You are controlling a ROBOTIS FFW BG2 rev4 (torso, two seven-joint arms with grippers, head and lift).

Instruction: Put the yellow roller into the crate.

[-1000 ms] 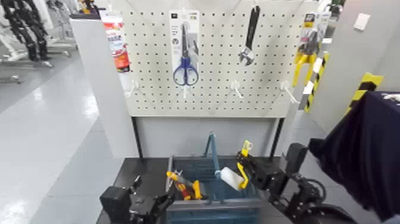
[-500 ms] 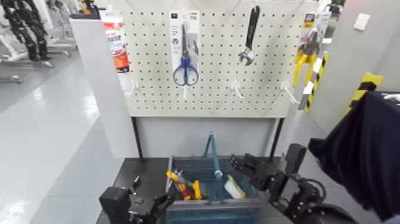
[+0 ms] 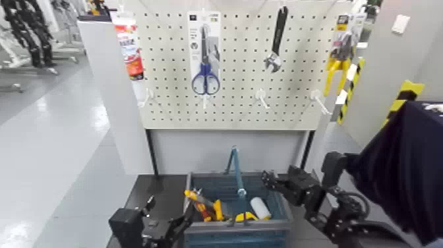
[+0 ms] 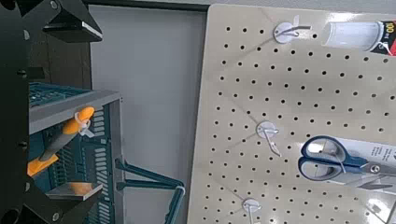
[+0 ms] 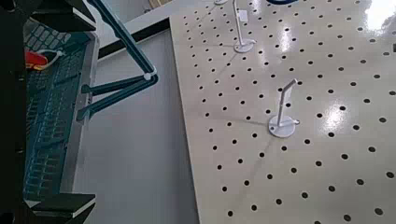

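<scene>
Plastic with open slots makes up the walls of the blue-grey rectangular crate (image 3: 264, 225) I see at the lower centre of the frame, and its slim blue handle (image 3: 235, 160) rises at the back. Inside, toward the lower right of the crate, lies the small paint roller with the smooth white cylindrical sleeve and yellow handle (image 3: 260, 208). Glossy tools with yellow, orange and red parts (image 3: 217, 209) sit to its left. Behind, the cream metal pegboard (image 3: 171, 115), dotted with round holes, carries blue-handled scissors (image 3: 206, 79) and a steel wrench with a black handle (image 3: 275, 54)

For moving, I have open space above the crate, between its rim and the bottom edge of the pegboard. The upright handle divides that space, and soft dark cloth (image 3: 405, 165) hangs at the right of the frame, near my right arm

My black jointed right gripper (image 3: 270, 179) is by the crate's back right corner, its fingers spread wide with nothing between them. My black left gripper (image 3: 171, 207) waits at the lower left, beside the crate, open and empty
</scene>
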